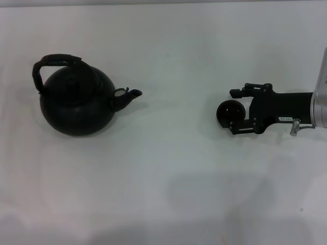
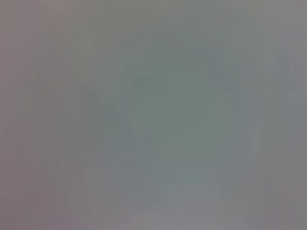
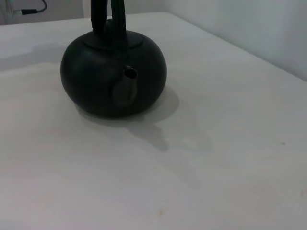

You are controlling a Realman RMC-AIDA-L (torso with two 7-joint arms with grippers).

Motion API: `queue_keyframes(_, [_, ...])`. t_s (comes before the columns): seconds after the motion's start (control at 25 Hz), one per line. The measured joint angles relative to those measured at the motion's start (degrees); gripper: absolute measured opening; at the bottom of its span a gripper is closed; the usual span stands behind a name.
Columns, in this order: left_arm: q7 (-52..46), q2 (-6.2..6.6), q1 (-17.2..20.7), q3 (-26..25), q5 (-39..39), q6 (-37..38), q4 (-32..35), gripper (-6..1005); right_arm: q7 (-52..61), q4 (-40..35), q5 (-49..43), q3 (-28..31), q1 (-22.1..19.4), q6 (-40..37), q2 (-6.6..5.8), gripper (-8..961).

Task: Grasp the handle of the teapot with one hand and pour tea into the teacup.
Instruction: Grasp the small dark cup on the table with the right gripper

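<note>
i see the teapot [image 1: 76, 104] standing at left, spout pointing right toward the right gripper [image 1: 236, 112], well apart. the handle [image 1: 53, 64] arches left-right over the lid. the gripper's fingers bracket the teacup [image 1: 229, 113]; i cannot tell whether they clamp it. left arm unseen.

I looked down on a plain white table [image 1: 168, 194] that filled the head view edge to edge, evenly lit, soft shadows pooling near its front. From the right wrist I caught the tabletop's far edge, a pale wall [image 3: 249, 28] beyond it, and a dark cable [image 3: 33, 9] in the corner. The left wrist gave me only grey blur.
</note>
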Motion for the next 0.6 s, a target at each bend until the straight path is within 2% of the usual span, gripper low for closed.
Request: queue_keyframes(0.6, [0.00,0.12,-0.83,-0.13,-0.21,-1.45,0.05,872,1.28,-0.15,0.07,0.00,0.59,0.99,0.00,868])
